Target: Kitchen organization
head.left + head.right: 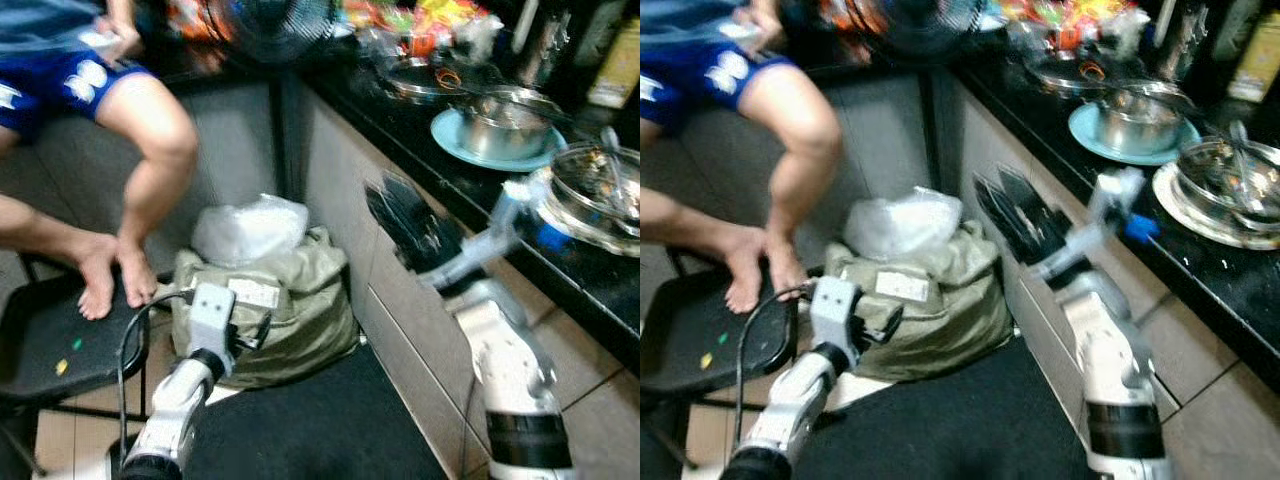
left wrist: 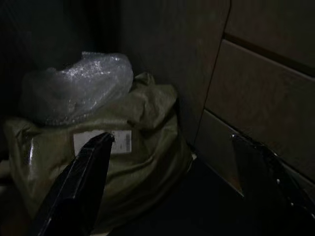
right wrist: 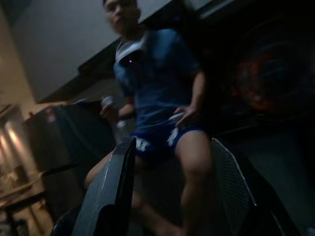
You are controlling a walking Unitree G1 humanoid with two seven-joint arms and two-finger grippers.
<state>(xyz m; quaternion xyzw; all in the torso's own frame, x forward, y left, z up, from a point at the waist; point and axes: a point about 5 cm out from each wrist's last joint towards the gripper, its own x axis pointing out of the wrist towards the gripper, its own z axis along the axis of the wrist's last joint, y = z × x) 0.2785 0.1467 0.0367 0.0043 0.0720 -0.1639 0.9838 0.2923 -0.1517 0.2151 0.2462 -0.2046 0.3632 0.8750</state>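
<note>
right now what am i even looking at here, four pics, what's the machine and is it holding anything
It is a walking humanoid robot with two white arms, each ending in two long black fingers.

The two wide pictures come from cameras in its head, looking down. The two dark ones come from cameras on its wrists.

The left end effector hangs low, open, near an olive bag on the floor with a clear plastic bag on top. The right end effector is raised beside the black counter, open, holding nothing.

On the counter sit a steel pot on a teal plate and a glass bowl. A person sits nearby with their feet on a black chair.
</note>
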